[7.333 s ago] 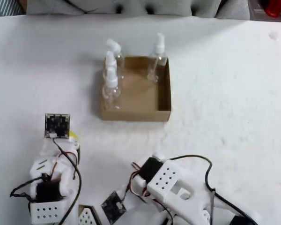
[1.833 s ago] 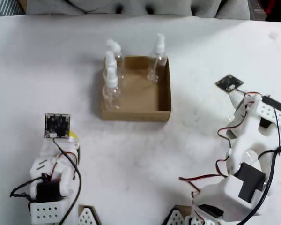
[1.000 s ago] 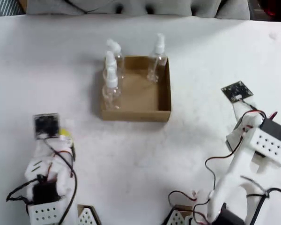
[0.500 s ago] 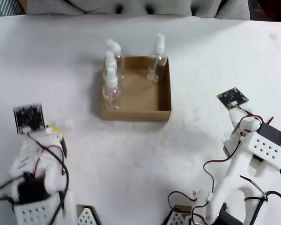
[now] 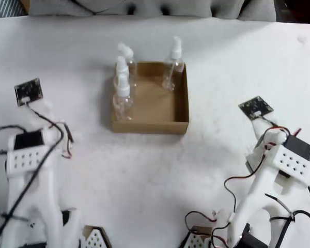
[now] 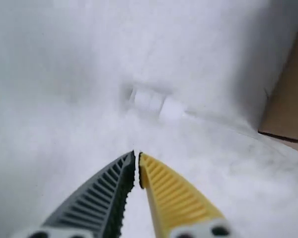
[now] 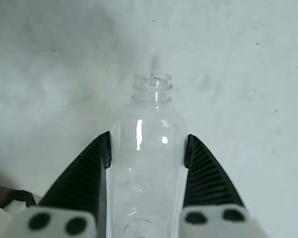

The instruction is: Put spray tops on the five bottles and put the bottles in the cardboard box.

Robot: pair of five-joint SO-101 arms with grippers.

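A: Status, near stuff first.
B: Right claw (image 7: pixel 147 140) is pinching the fifth bottle (image 7: pixel 147 168) by the body, one jaw on each side. The neck is bare and points away from the claw, over the desk (image 5: pixel 222 62).
A: Left one?
B: Left claw (image 6: pixel 137 161) is pressed together with nothing in it. A loose spray top (image 6: pixel 154 101) lies on the desk just ahead of the tips, not touching, upper centre of the left wrist frame.
A: Farther out?
B: Cardboard box (image 5: pixel 180 111) sits mid-frame in the high view, between the two arms. Four bottles (image 5: pixel 123 98) have tops on: three along its left wall, one at the upper right corner. They look to be inside.
A: Progress?
B: I'd say four of five are done. What's left is to cap the held bottle and box it.
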